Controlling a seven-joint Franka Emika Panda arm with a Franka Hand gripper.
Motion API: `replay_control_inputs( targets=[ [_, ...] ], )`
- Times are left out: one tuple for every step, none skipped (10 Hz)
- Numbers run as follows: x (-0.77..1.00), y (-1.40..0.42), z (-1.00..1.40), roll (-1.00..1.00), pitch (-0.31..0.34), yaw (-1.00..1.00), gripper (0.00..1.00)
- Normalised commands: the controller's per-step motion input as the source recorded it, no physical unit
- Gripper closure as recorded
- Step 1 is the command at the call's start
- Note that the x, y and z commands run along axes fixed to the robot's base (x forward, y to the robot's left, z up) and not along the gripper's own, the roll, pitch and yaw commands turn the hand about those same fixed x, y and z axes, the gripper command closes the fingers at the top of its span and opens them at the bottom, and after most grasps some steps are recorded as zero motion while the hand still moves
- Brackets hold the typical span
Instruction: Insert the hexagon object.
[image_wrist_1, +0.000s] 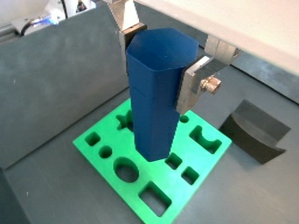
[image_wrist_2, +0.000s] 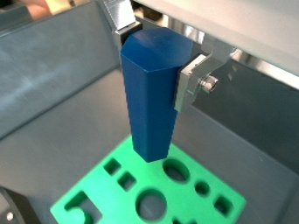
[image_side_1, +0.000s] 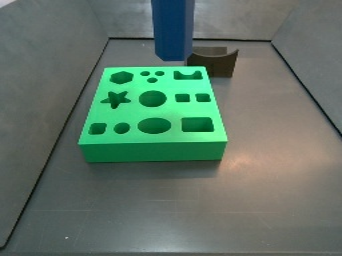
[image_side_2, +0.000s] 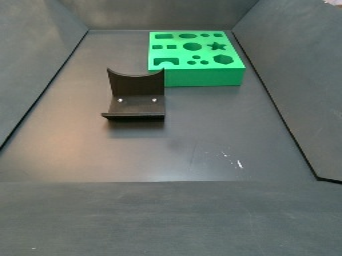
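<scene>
The hexagon object hangs upright in the air, its long axis near vertical, its lower end above the green block and not yet in any hole. The claw is closed on the bar's upper part, one silver finger pressed flat against a facet, the opposite finger partly hidden behind the bar. In a side view the bar comes down from the upper edge and ends over the block's far side, well to the right of the hexagonal hole; the claw itself is out of that view.

The coming move turns on lining the bar's lower end up with that hole. I judge it still off to the side but cannot tell the exact offset or facet alignment.

Beyond the block, the dark brown notched block sits apart on the tabletop.
</scene>
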Motion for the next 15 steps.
replay_control_inputs(
  targets=[
    [-0.75, 0.44, -0.35, -0.1, -0.059, -0.31, 1.0],
    [-0.42, 0.63, -0.48, -0.16, -0.086, -0.15, 1.0],
    [-0.31, 0.09, -0.48, -0.29, -0.124, -0.57, 1.0],
    [-0.3, 0.0, -0.37, -0.34, -0.171, -0.66, 1.0],
    [-0.37, 0.19, -0.27, -0.26, -0.153, -0.48, 1.0],
    [0.0, 0.61, -0.39, -0.26, -0.131, -0.17, 1.0],
    [0.03, 0.89, -0.41, -0.15, -0.083, 0.0, 1.0],
    [0.0, 1.0, -0.32, 0.0, -0.099, 0.0, 1.0],
    [0.0, 1.0, -0.26, 0.0, -0.101, 0.0, 1.0],
    [-0.5, 0.62, -0.19, 0.05, -0.157, -0.29, 1.0],
    [-0.57, 0.27, -0.2, 0.02, -0.151, -0.61, 1.0],
    [-0.51, 0.17, -0.3, 0.0, -0.103, -0.73, 1.0],
    [-0.58, 0.17, -0.24, 0.05, -0.084, -0.65, 1.0],
    [-0.56, 0.19, -0.18, 0.03, -0.02, -0.37, 1.0],
    [-0.24, 0.25, -0.18, 0.01, -0.016, -0.03, 1.0]
  ],
)
